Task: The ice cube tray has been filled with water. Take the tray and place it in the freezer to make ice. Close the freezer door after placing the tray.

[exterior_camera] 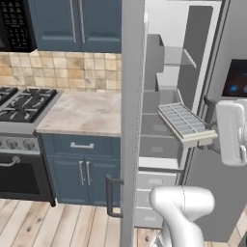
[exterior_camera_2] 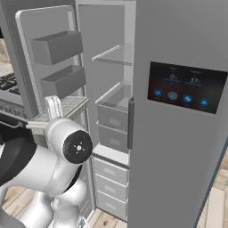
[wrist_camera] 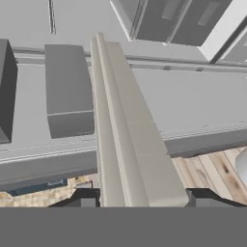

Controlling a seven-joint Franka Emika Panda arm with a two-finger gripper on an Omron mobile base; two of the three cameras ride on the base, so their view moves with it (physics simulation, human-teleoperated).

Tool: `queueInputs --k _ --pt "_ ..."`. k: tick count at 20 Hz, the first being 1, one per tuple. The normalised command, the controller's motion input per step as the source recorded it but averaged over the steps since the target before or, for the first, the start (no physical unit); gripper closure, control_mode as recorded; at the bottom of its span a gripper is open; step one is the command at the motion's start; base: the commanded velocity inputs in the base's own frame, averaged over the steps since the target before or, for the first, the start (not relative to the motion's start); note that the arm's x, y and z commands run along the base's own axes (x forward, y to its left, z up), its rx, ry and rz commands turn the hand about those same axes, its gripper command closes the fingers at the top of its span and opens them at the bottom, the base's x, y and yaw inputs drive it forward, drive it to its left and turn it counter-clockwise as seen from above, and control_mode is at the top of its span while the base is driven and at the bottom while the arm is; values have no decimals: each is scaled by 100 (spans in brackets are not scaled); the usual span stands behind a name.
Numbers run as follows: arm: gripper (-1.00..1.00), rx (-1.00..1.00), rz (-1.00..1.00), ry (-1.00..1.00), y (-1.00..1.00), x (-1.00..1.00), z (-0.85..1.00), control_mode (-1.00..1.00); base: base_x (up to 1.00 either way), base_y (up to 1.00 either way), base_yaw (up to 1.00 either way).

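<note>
simulated kitchen with plank floor, stone counter, stove and blue cabinets at left; freezer standing open, its door swung out edge-on, white drawers below and two grey door bins on the inner face. ice cube tray held level in mid-air just in front of the open compartment, gripper clamped on its near edge, jaws wide apart with the tray's whole thickness between the fingertips. neighbouring door with dark blue-lit panel shut at right.
</note>
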Motion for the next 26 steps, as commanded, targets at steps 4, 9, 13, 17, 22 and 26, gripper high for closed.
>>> queueInputs --k 4,9,13,17,22,26 --pt "100 0 0 0 0 0 0 100 57 -7 0" --pt "100 0 0 0 0 0 0 100 36 -2 0" --pt "100 0 0 0 0 0 0 100 1 0 0" --pt "100 -1 0 0 0 0 0 -100 0 0 0" --pt "100 -6 -6 -11 0 0 5 -100 0 0 0" --pt "100 -6 -14 -15 -1 -11 35 -100 0 0 0"
